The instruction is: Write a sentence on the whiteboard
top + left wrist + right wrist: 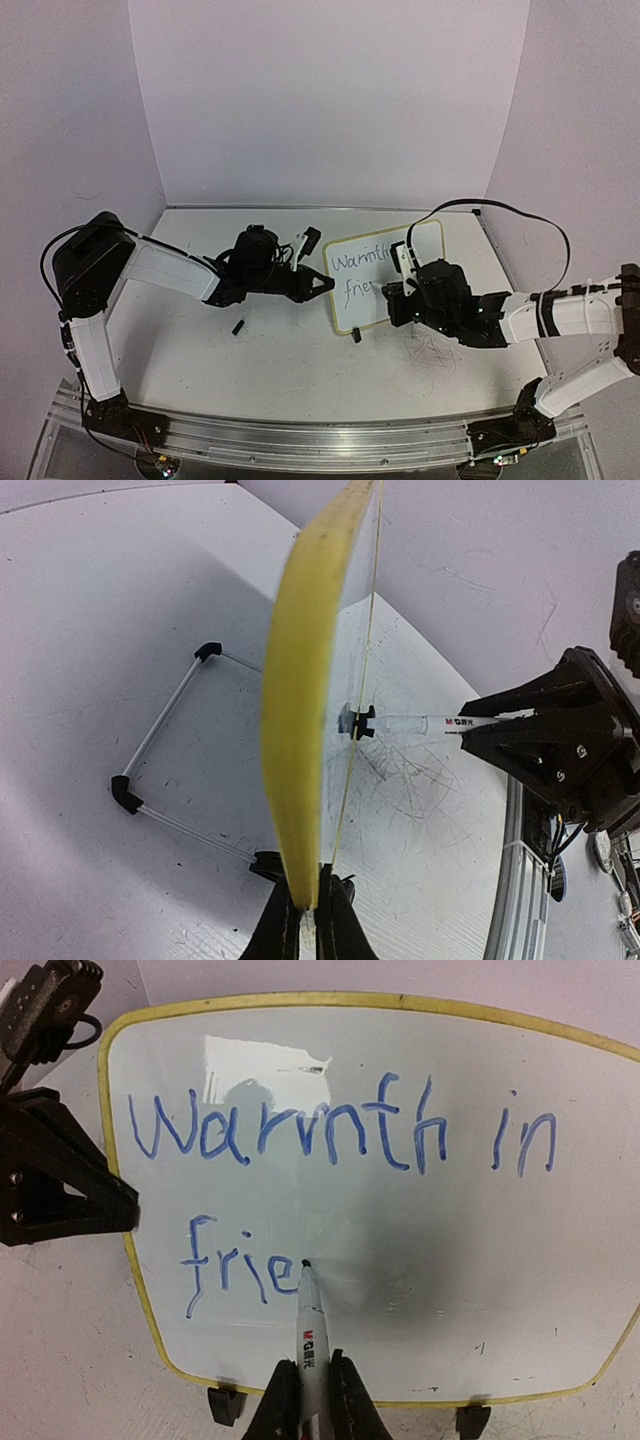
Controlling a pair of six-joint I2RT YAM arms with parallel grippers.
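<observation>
Right hand (313, 1372) clamping marker (310, 1330), tip on whiteboard (430, 1290) — beside "frie"

A: Surface?
B: Scuffed grey table (200, 370). Faint pen scribbles (437, 355) on it beside the right pincer (400, 288), on its base side.
A: What's on it?
B: The whiteboard (350, 312) stands on two black clips (225, 1405), between the right pincer and the left pincer (325, 283). Small black piece (239, 326) behind the left pincer, near its wrist. Clear rod stand (165, 720) with black corners lies flat, left of the left pincer's tips in its wrist view.
</observation>
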